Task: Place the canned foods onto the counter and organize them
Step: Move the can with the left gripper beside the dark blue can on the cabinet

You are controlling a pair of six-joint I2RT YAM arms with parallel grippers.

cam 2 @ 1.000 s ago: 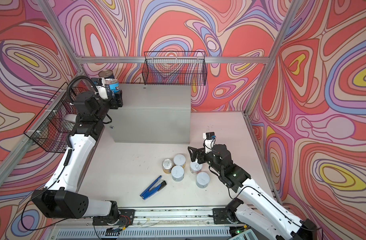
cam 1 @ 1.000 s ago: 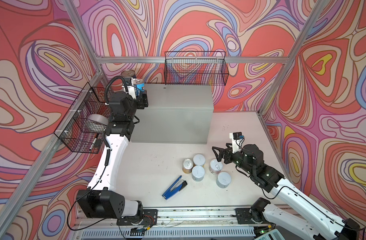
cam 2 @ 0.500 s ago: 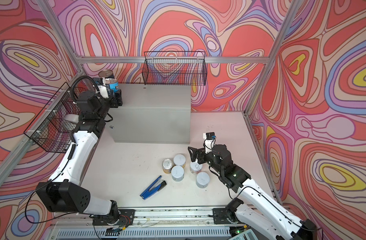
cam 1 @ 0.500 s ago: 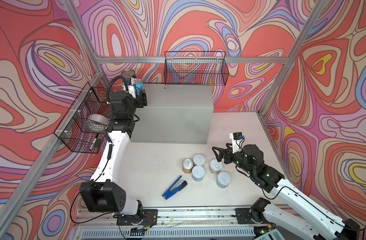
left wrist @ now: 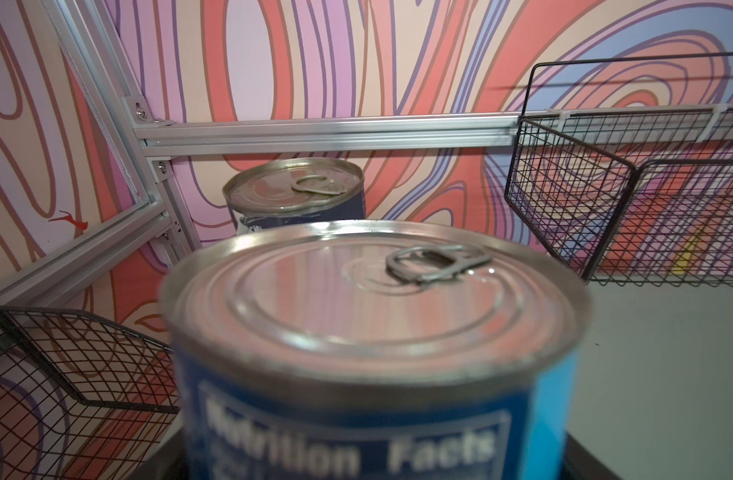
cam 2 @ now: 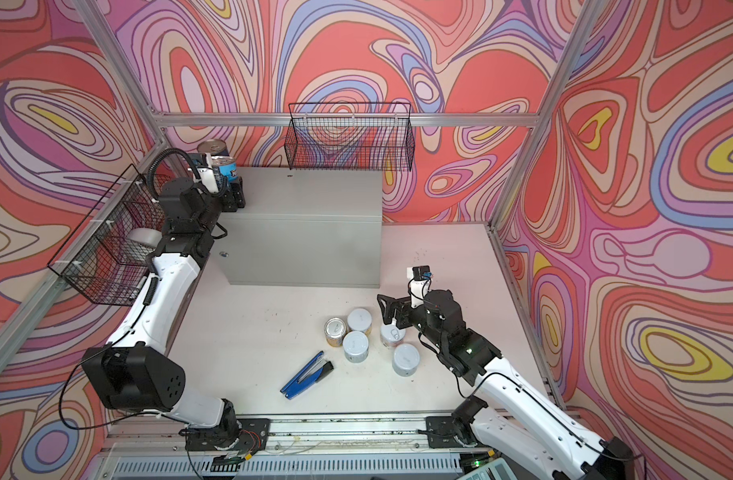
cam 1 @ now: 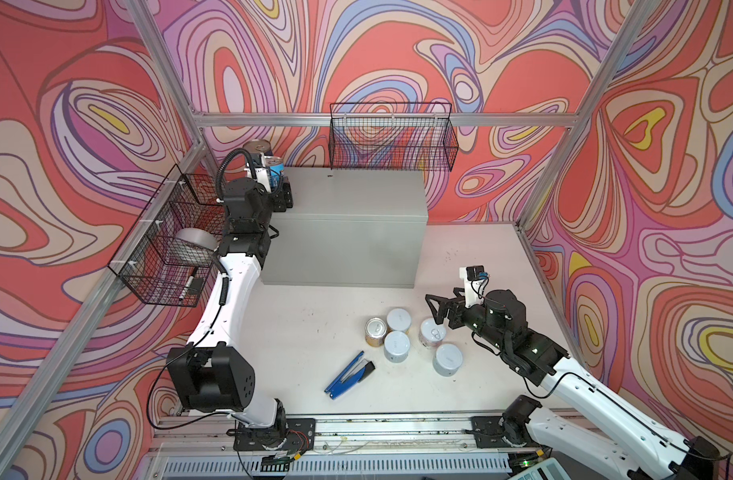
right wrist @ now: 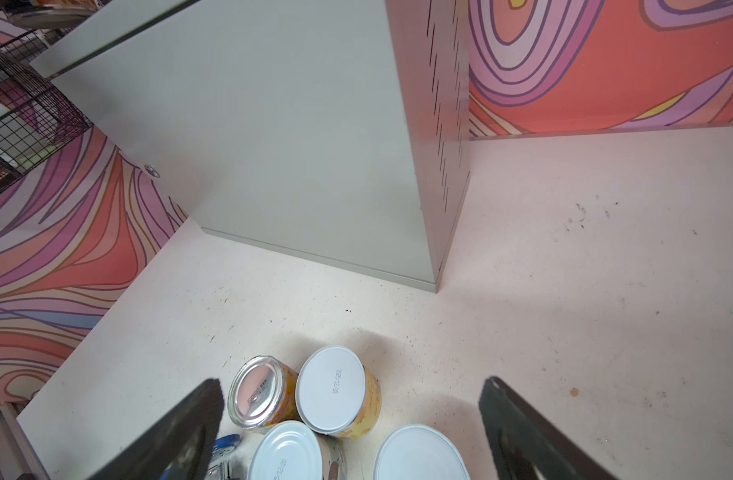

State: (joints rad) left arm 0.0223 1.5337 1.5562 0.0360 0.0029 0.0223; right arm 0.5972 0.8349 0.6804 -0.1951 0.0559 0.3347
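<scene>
My left hand (cam 1: 280,189) was clenched around a blue can (cam 1: 276,169) at the upper left of both top views, over the back left corner of the grey surface (cam 1: 356,193). A second blue can (cam 1: 256,147) stood just behind it, near the wall corner. My right hand (cam 1: 434,309) was spread wide and held no can, just right of five small cans (cam 1: 397,345) grouped on the low white surface (cam 1: 315,324) at the lower middle, near a blue stapler (cam 1: 350,374).

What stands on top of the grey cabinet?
Two blue-labelled cans, at the back left corner of the grey cabinet. The near can sits between the left arm's fingers; the far can stands behind it. The arm covers both bases.
</scene>
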